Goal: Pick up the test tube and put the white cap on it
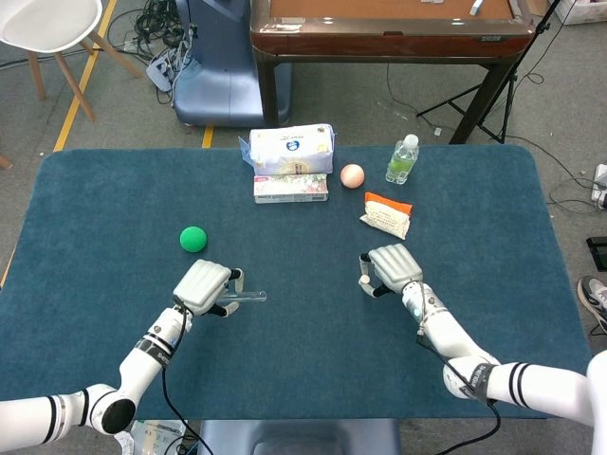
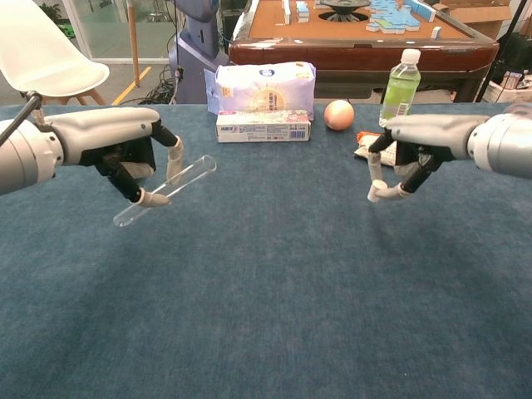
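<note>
Left hand: left hand [image 2: 116, 145] pinches the tube [image 2: 165, 191] between thumb and a finger, clear of the tabletop [image 2: 266, 283]; in the head view the hand [image 1: 203, 287] sits left of centre with the tube [image 1: 242, 297] poking out to its right.
Right hand: right hand [image 2: 424, 137] grips the cap [image 2: 375, 195] at its fingertips, also lifted off the cloth; from above the hand [image 1: 394, 267] covers most of the cap, which shows only as a small pale spot at its left edge.
Tube position: tilted, upper end toward the middle of the table, lower end down and to the left; which end is open I cannot tell.
Progress: pick-up looks done for both parts. Capping is not yet done, since tube and cap are well apart with bare cloth between them.
What is left: bring the two together, line the cap up with the tube mouth, press it on.
Materials: tube is clear, thin, smooth and round, likely slippery; cap is small, white, stubby; tabletop cloth is dark blue, matte and napped.
Round about: green ball [image 1: 193, 239] beyond the left hand; tissue pack [image 2: 265, 90], peach ball [image 2: 338, 115], bottle [image 2: 400, 90] and snack bag [image 1: 387, 214] along the far side.
</note>
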Robot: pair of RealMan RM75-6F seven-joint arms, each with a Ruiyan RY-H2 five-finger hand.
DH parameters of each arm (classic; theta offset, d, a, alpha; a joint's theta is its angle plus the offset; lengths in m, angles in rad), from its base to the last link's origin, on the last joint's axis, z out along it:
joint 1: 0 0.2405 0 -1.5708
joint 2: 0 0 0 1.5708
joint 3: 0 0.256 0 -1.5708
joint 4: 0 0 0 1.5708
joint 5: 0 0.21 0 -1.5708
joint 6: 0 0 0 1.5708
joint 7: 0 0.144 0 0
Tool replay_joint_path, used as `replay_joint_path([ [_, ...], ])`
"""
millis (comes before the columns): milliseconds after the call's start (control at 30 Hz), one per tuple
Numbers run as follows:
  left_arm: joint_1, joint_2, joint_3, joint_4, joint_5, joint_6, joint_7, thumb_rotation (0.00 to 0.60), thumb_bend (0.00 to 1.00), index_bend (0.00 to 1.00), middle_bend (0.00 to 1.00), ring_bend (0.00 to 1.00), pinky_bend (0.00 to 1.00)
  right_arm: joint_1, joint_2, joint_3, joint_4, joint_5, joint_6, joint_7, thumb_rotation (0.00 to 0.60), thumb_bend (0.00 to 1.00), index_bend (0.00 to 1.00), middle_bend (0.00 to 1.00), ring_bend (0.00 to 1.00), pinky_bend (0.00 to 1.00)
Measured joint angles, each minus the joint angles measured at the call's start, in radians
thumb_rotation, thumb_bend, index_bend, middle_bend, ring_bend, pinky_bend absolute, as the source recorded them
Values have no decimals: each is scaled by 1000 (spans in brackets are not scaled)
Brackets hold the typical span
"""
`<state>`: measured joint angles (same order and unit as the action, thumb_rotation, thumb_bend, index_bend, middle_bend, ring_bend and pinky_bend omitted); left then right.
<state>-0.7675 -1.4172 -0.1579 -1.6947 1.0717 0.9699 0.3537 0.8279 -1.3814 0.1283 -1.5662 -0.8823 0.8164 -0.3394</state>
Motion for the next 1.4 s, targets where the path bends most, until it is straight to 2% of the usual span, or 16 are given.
replay_joint_path([
  [200,-24,31,-36,-21,-20,-74,-90,600,277,637,1000,1000,1000,-35,170,75,-206,-156,29,173,600,379,597,1000,1000,1000],
  [300,-38,43,-57,-30,-36,-110,-141,600,277,637,1000,1000,1000,-51,237,109,-276,-225,42,253,600,379,597,1000,1000,1000],
  [433,-59,52,-84,-35,-63,-155,-202,600,277,637,1000,1000,1000,-65,280,138,-332,-291,54,328,600,379,597,1000,1000,1000],
  [633,-96,53,-113,-37,-122,-197,-248,600,277,637,1000,1000,1000,-65,289,158,-364,-343,66,385,600,378,597,1000,1000,1000],
  [833,-131,48,-128,-52,-174,-210,-262,600,277,637,1000,1000,1000,-46,248,159,-357,-341,70,372,600,379,599,1000,1000,1000],
  [1100,-159,43,-122,-79,-214,-199,-248,600,277,637,1000,1000,1000,-15,201,159,-350,-297,76,319,600,379,599,1000,1000,1000],
  [1400,-173,47,-107,-87,-229,-179,-240,600,277,637,1000,1000,1000,9,188,146,-358,-259,60,279,600,379,600,1000,1000,1000],
])
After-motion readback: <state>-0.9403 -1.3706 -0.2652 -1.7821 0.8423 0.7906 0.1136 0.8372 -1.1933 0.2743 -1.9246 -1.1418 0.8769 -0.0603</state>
